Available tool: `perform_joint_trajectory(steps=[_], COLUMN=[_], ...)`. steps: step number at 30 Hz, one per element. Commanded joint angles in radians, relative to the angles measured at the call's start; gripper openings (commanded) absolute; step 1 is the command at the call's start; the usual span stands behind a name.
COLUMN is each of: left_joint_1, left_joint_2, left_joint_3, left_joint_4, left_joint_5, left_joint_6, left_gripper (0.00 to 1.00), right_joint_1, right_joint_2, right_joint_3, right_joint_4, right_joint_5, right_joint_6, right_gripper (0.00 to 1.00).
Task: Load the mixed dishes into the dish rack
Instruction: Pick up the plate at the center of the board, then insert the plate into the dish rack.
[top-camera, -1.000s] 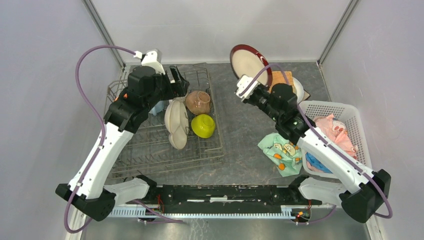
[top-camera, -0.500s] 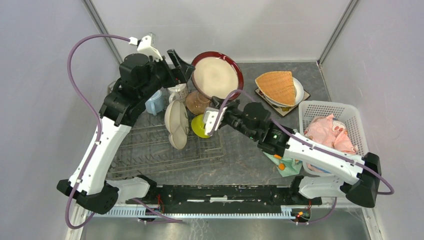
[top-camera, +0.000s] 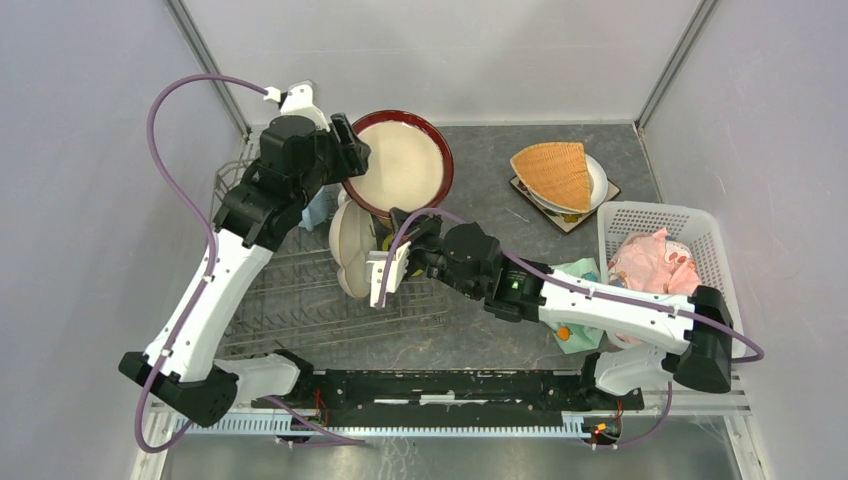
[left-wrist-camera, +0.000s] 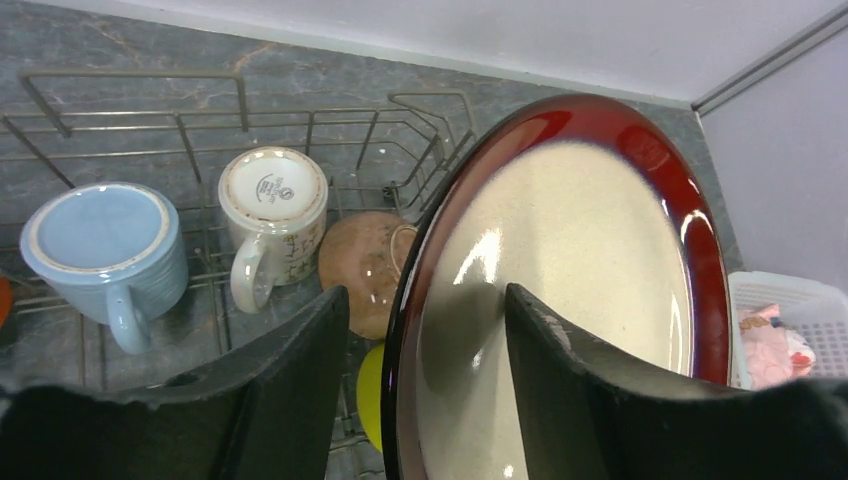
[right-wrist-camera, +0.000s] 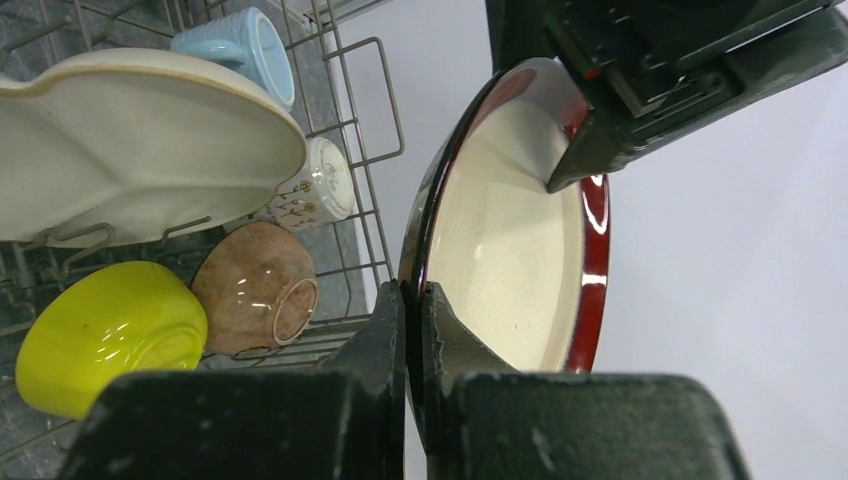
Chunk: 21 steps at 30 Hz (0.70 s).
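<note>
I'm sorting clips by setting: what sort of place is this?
Probably a robot test cell, not a kitchen: bare grey walls, two arms bolted to the table, a dish rack on it.

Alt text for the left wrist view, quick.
A red-rimmed plate, on edge, fills the right half, its rim between the left gripper's open fingers. Behind it in the rack sit a blue mug, a white mug, a tan bowl and a yellow-green bowl's edge.

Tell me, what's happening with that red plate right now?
Right gripper shut on red-rimmed plate. Left gripper open, straddling its rim. Plate above dish rack, not slotted.
</note>
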Motion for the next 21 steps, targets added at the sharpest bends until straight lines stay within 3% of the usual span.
perform_joint_trajectory(steps=[1,5,10,14,21], left_joint_1=[0.003,0.003,0.003,0.003,0.005], left_joint_2=[-0.044,-0.066,-0.109,-0.168,-0.226], left_joint_3=[-0.026,-0.039,-0.05,-0.088,-0.102], left_joint_4=[0.005,0.021,0.04,0.111,0.187], left_joint_5=[-0.068,-0.036,-0.032,-0.054,-0.11], left_joint_6=[0.061,0.06,0.063,0.053,0.053], left_gripper=[0.6,0.29,0.03,0.02,0.02], right_joint_1=[0.015,0.023,0.026,0.026,0.025], right_joint_2=[-0.002,0.016,0.03,0.033,0.022], right_joint_3=[0.119,0.128,0.123,0.098,0.065], right_joint_4=[0.23,0.231,0.226,0.245,0.253], right_joint_5=[0.052,0.047,0.025,0.018,0.004], right_joint_6=[-0.107,-0.104,-0.082,-0.056,-0.02], right_gripper=[0.0,0.0,0.01,0.19,0.4])
